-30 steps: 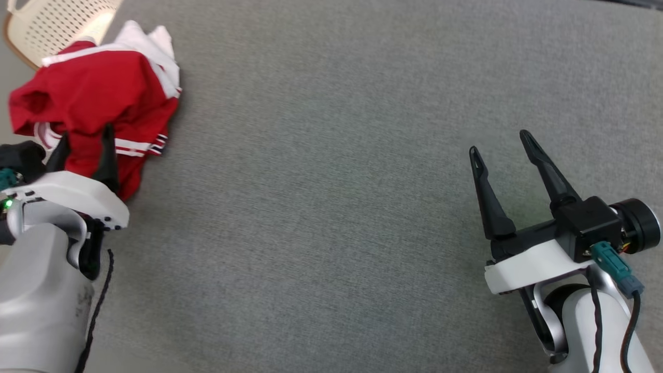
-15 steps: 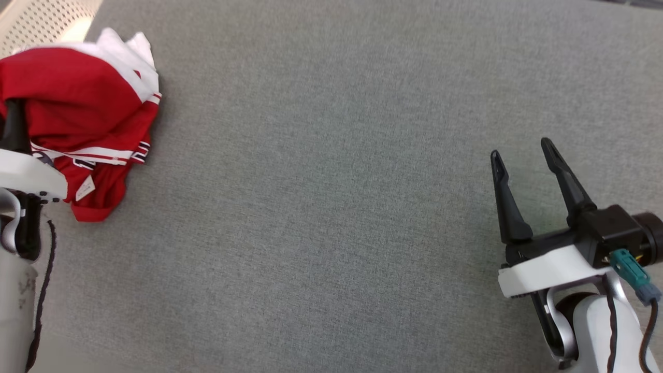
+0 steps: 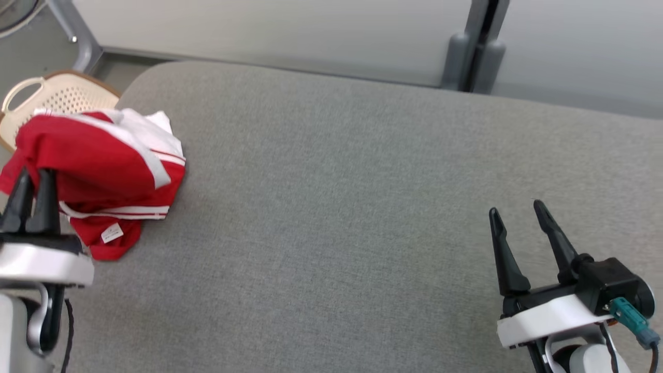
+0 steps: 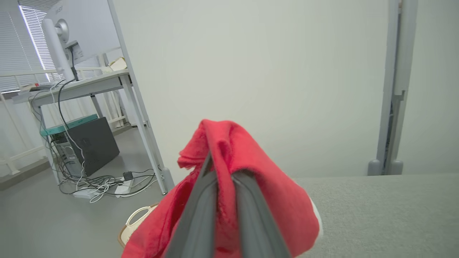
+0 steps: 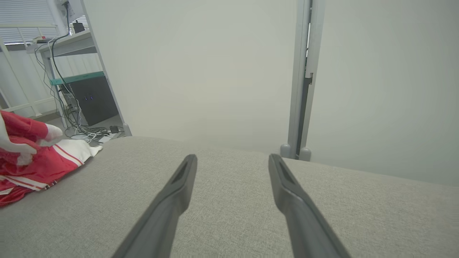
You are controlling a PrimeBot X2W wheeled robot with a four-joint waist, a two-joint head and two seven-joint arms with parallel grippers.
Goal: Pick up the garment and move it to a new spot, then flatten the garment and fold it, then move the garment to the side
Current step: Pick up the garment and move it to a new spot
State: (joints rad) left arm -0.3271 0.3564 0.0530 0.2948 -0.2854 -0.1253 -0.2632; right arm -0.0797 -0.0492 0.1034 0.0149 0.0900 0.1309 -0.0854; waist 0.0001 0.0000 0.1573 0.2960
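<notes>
Now the left claw (image 3: 34,178) grips a fold of the crumpled red-and-white fabric garment (image 3: 98,155) at the left edge of the grey cloth worktop (image 3: 336,207); the right claw (image 3: 515,210) gapes empty, near right. Best lift until trailing cloth clears, then carry it centreward.

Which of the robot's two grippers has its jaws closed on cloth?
The left gripper: its jaws are pinched shut on the red garment, whereas the right gripper holds its jaws spread apart above the grey surface.

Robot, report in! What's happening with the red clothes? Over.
Left gripper shut on crumpled red-and-white fabric garment. Right gripper open, empty. Cream perforated plastic basket behind garment, not blocking.
</notes>
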